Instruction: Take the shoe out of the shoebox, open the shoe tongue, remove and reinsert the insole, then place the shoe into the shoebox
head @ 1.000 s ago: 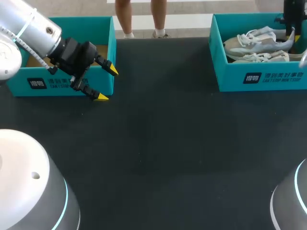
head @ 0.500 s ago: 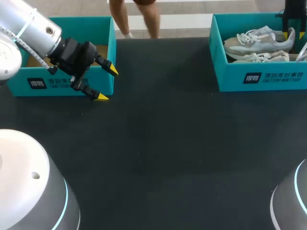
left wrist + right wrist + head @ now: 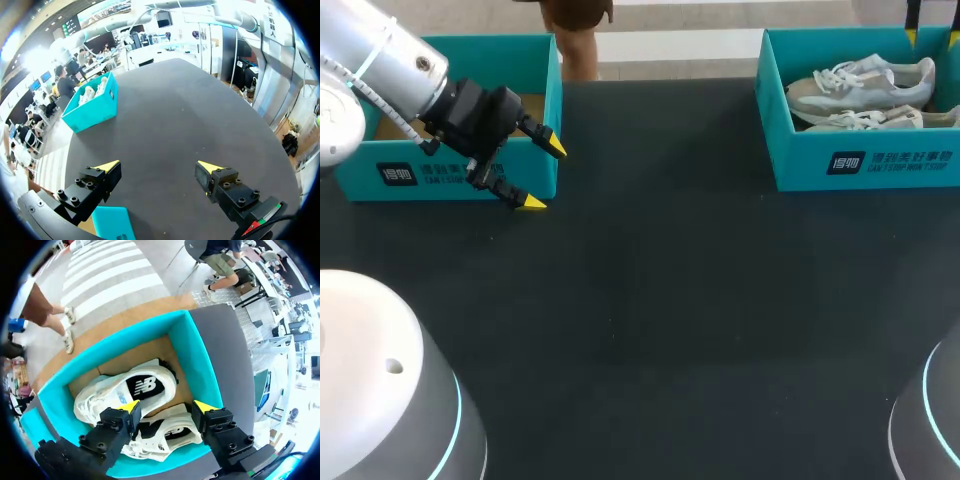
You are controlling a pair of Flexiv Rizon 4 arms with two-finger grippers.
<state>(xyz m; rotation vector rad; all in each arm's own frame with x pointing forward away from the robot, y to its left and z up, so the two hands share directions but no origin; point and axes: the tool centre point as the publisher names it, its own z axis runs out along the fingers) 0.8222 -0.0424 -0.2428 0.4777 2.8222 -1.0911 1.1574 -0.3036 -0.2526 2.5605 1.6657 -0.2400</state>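
Two white-and-grey shoes lie side by side in the teal shoebox (image 3: 865, 160) at the far right: one shoe (image 3: 865, 82) at the back, the other shoe (image 3: 875, 118) in front. In the right wrist view my right gripper (image 3: 168, 407) hangs open above the box, over the shoes (image 3: 125, 390), and its fingers hold nothing. My left gripper (image 3: 542, 175) stands open at the front corner of a second teal box (image 3: 450, 180) at the far left. It is empty too, with bare tabletop ahead of it in the left wrist view (image 3: 159, 166).
The dark table (image 3: 650, 300) stretches between the two boxes. The left box shows a brown cardboard floor. From the left wrist view the shoebox (image 3: 95, 102) sits far ahead across the table, and a corner of the left box (image 3: 112, 222) lies under the gripper.
My right gripper has opened and risen from the heel of the back shoe, almost out of the head view. The shoe stays in the box. The left arm has not moved.
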